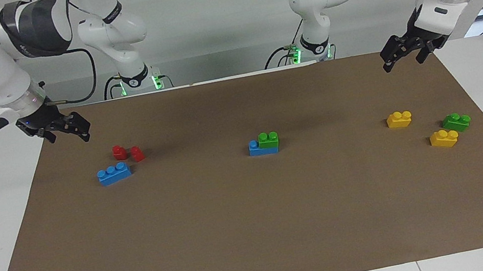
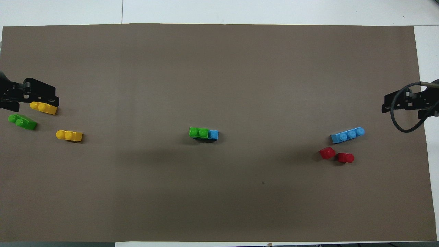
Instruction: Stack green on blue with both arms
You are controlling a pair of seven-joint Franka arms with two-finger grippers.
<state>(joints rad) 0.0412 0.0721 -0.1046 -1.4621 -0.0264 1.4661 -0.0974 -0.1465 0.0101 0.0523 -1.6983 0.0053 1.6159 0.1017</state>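
A green brick [image 1: 268, 139] sits on one end of a blue brick [image 1: 257, 148] in the middle of the brown mat; the overhead view shows the green brick [image 2: 198, 132] on the blue brick [image 2: 213, 134], one blue stud left bare. A second blue brick [image 1: 114, 173] lies toward the right arm's end. A second green brick [image 1: 456, 122] lies toward the left arm's end. My right gripper [image 1: 68, 136] is open and empty, raised over the mat's edge at its own end. My left gripper [image 1: 402, 63] is open and empty, raised over its end.
Two red one-stud pieces [image 1: 119, 152] [image 1: 137, 154] lie beside the second blue brick, nearer to the robots. Two yellow bricks [image 1: 399, 119] [image 1: 443, 138] lie by the second green brick. The brown mat [image 1: 258, 232] covers the white table.
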